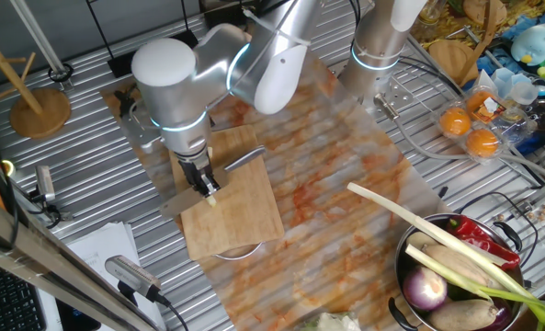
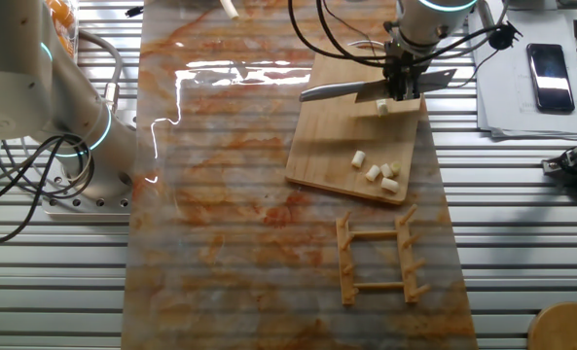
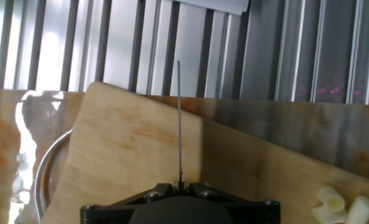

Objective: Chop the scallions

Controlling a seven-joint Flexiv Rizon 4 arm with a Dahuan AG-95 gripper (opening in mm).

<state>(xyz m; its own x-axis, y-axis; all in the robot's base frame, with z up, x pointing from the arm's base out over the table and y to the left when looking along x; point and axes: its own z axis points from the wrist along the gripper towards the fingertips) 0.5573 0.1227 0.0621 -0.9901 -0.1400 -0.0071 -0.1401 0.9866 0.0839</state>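
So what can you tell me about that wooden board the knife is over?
The pale bamboo cutting board is rectangular with rounded corners, lying flat on the orange-streaked mat. Short cream scallion chunks sit near one edge. A metal rim shows beneath it. The gripper holds a steel knife over it.

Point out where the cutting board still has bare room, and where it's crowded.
On the cutting board, the wide stretch between the knife and the cut scallions is bare, as is the edge toward the orange mat. It is crowded under the gripper, where the knife and one chunk sit, and at the chunk cluster near the wooden rack.
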